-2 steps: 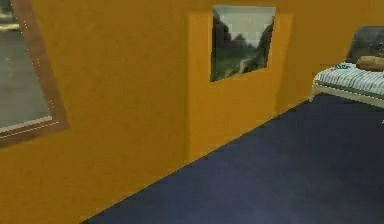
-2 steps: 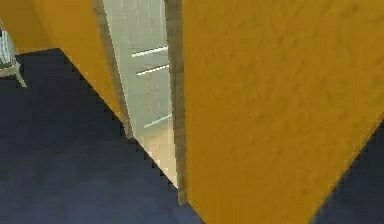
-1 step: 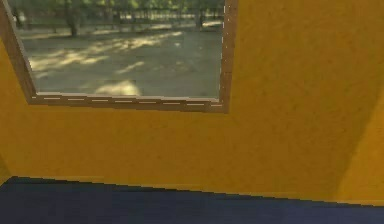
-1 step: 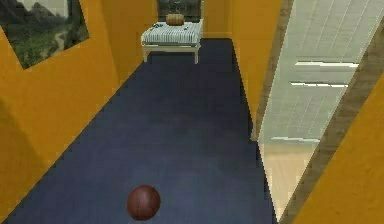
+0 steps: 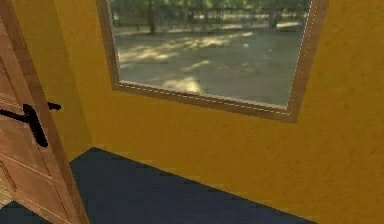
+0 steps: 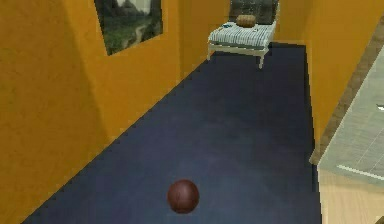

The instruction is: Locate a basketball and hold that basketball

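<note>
In the arm side view the basketball [image 6: 183, 195], a round, dark reddish-brown ball, lies on the dark blue floor [image 6: 230, 120] near the picture's bottom edge, about at its middle, well apart from the walls on either side. Nothing touches it, and bare floor lies all around it. The floor runs away as a long strip between orange walls. On the left wall hangs a framed picture [image 6: 128, 22]. At the strip's far end stands a low piece of furniture with a striped blue-and-white cover [image 6: 240, 38] and pale legs; on top of it rests a small brownish thing [image 6: 245, 19], too small to name. At the arm side view's right edge a pale grey slab with a light wooden rim [image 6: 358, 140] reaches in over the floor. The forward view faces an orange wall with a wide wood-framed window [image 5: 210, 50], beyond which sunlit ground and trees show. At that view's left stands a wooden door [image 5: 25, 165] with a black handle [image 5: 32, 121], above the same dark blue floor. The state of the pincer cannot be told.
</note>
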Tool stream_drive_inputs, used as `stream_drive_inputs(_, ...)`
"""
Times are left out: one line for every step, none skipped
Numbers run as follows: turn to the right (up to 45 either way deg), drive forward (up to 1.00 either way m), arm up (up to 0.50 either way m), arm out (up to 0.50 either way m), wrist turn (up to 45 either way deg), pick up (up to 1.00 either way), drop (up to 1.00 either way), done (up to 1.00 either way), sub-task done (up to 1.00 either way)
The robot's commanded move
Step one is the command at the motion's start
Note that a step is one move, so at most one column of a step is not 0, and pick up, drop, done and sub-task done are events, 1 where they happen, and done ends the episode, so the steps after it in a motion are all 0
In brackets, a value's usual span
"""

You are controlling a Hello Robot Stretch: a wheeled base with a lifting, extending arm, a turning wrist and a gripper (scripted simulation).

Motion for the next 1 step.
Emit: stream_drive_inputs(0.0, 0.0, 0.2, 0.0, 0.0, 0.0, 0.0, 0.0, 0.0)
